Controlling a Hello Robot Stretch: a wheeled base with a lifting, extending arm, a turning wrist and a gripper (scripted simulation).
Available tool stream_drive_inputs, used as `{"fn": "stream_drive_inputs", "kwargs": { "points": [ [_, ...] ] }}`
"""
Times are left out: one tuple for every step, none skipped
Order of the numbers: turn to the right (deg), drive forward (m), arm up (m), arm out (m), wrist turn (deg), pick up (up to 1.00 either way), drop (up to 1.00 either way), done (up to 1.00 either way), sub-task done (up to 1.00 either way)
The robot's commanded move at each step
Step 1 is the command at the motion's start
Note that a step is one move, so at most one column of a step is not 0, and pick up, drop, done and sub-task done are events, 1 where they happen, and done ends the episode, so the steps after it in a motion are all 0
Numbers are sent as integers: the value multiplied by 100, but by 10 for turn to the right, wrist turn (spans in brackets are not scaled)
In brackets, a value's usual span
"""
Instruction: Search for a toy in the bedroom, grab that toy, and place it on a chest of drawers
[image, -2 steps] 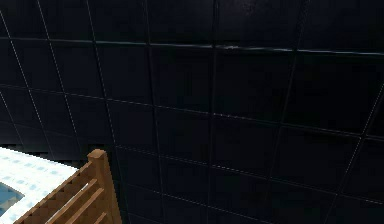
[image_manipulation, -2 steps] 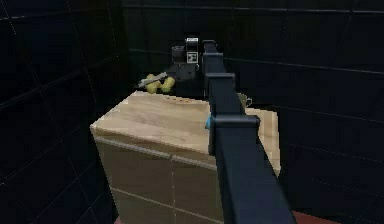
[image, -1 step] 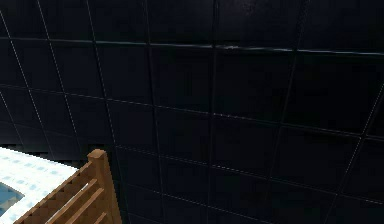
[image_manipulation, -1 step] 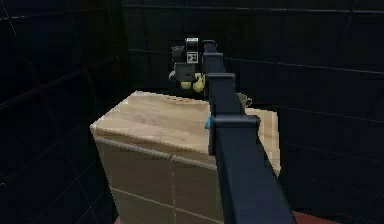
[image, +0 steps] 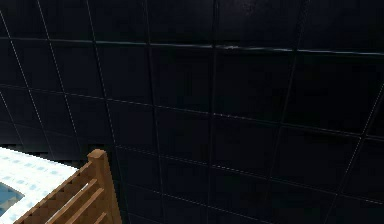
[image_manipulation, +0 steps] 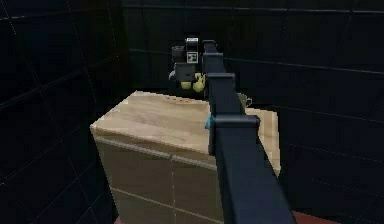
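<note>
1 arm (image_manipulation: 235, 140) reaches across the top of the pale wooden chest of drawers (image_manipulation: 150, 125), and its gripper (image_manipulation: 181, 76) sits at the far edge of that top. A small yellowish blob (image_manipulation: 201, 86) shows right at the gripper's end, against the chest's top. It may be the toy, but its shape is too small to be sure. I cannot tell whether the fingers are grasping it or have let it go, nor whether it rests on the wood.

The step in hand looks like the placing. To do it well, the blob should sit fully on the top, well in from the far edge, since the dark tiled wall (image_manipulation: 320, 60) lies just beyond. Lower gently until the wood carries the weight, let go, then lift straight up before drawing the arm back, so nothing drags.

In the forward view, 1 corner of a bed (image: 35, 180) with a wooden frame (image: 95, 185) sits at the lower left.
</note>
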Motion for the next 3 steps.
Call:
{"fn": "stream_drive_inputs", "kwargs": {
  "points": [
    [0, 0, 0, 0, 0, 0, 100, 0, 0],
    [0, 0, 0, -10, 0, 0, 0, 0, 0],
    [0, 0, 0, 0, 0, 0, 0, 100, 0]
  ]
}}
